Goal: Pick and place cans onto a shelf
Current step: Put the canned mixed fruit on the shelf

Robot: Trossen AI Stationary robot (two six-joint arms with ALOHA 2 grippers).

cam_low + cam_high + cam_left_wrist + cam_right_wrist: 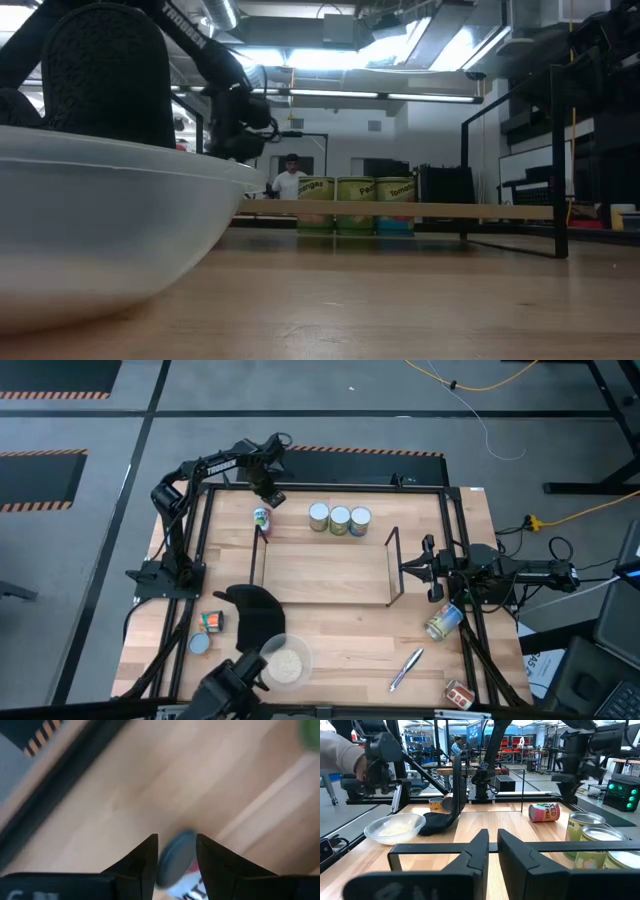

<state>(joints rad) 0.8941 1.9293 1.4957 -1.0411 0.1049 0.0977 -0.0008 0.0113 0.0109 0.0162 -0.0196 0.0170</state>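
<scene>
1. A light wooden table, ringed by a black metal frame, is seen from above.
2. A low wire shelf with a pale board is set at the table's centre.
3. Three cans are lined up touching at 12 o'clock, a fourth can at 11 o'clock.
4. A tipped can lies at 4 o'clock, a pen at 5 o'clock.
5. A bowl of grains is placed at 6 o'clock, two cans at 8 o'clock.
</scene>
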